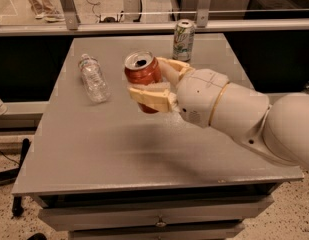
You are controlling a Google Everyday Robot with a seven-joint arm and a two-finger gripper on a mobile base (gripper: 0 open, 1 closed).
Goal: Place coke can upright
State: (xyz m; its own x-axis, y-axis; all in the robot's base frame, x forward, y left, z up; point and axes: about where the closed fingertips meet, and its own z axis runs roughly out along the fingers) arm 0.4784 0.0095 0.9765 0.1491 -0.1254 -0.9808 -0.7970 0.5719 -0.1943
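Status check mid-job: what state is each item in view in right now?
coke can: gripped in the claw, held off the table, near upright, top opened.
claw: shut on the coke can, over the table's middle.
soda can: standing upright at the far edge.
water bottle: lying on its side on the table.

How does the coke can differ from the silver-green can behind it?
The coke can is red, the soda can silver-green. The coke can is clamped in the gripper above the table, slightly tilted; the soda can stands upright on the table's far edge. Both are drink cans.
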